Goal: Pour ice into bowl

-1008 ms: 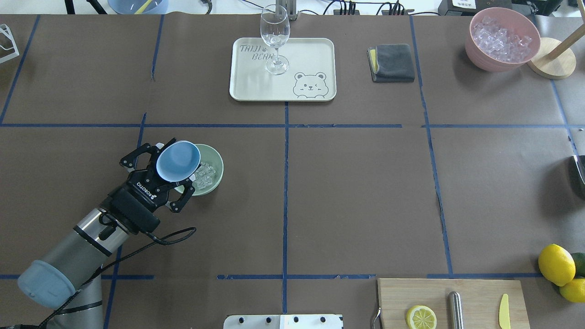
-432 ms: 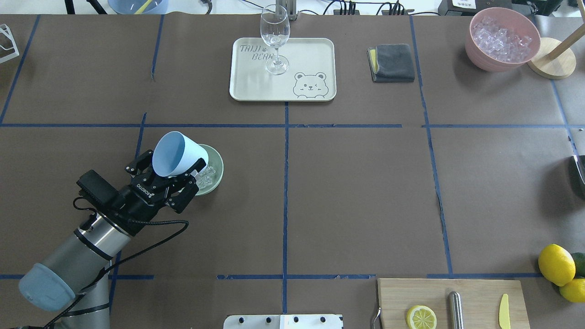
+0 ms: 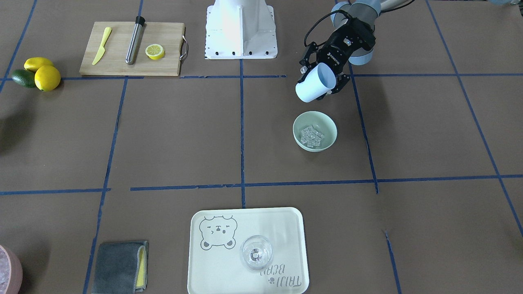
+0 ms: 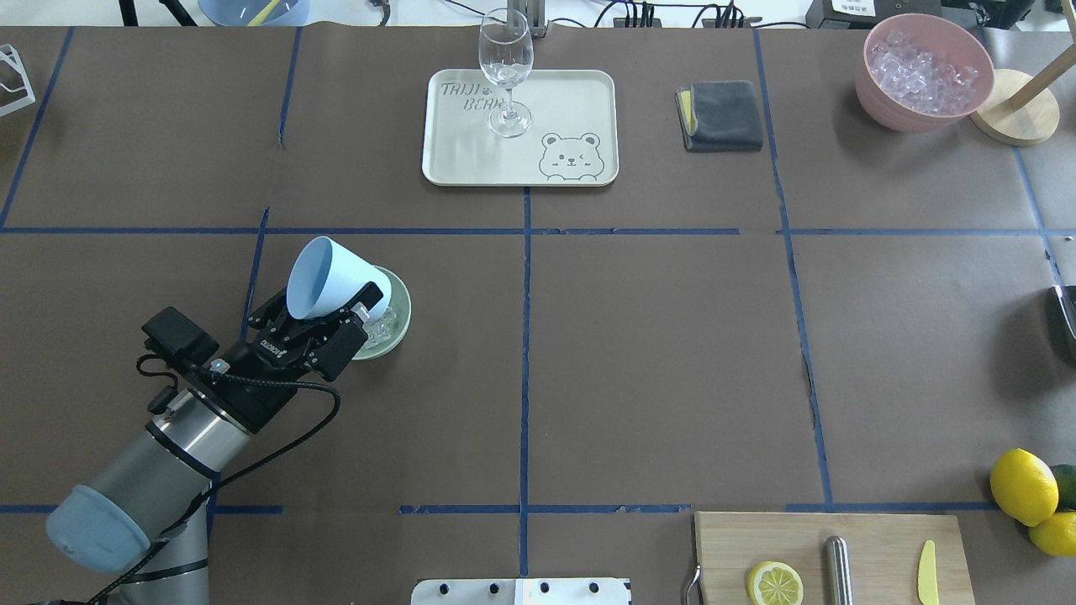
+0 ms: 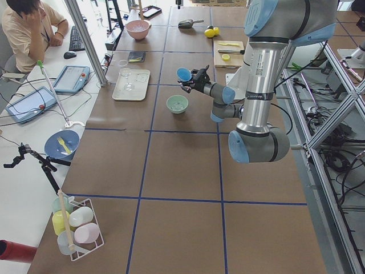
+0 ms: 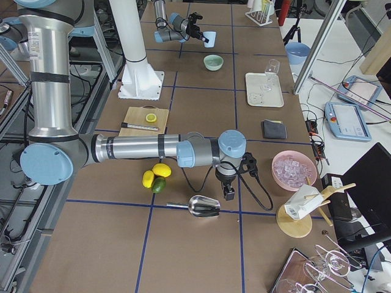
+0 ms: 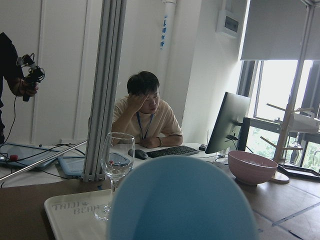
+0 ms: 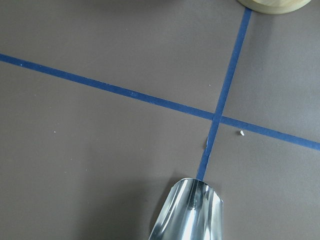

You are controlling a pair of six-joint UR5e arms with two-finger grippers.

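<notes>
The mint-green bowl (image 3: 315,131) stands on the brown table, and several clear ice cubes (image 3: 311,136) lie in it. My left gripper (image 3: 323,83) is shut on a light blue cup (image 3: 314,86). It holds the cup tilted in the air on the robot's side of the bowl, and the cup looks empty. In the overhead view the cup (image 4: 332,277) and the gripper (image 4: 326,309) hide part of the bowl (image 4: 395,313). The cup fills the bottom of the left wrist view (image 7: 182,202). My right gripper (image 6: 227,194) hangs near a metal scoop (image 6: 204,206); it is open.
A cream tray (image 4: 580,92) with a wine glass (image 4: 506,71) stands at the far middle. A grey cloth (image 4: 721,115) and a pink bowl of ice (image 4: 925,80) are far right. A cutting board (image 4: 874,538) with a lemon slice (image 4: 774,583), a metal rod and a yellow knife, plus lemons (image 4: 1023,486), are near right.
My left wrist has rolled and the cup has swung up off the bowl, its mouth now turned away from it. The ice stays in the bowl.
</notes>
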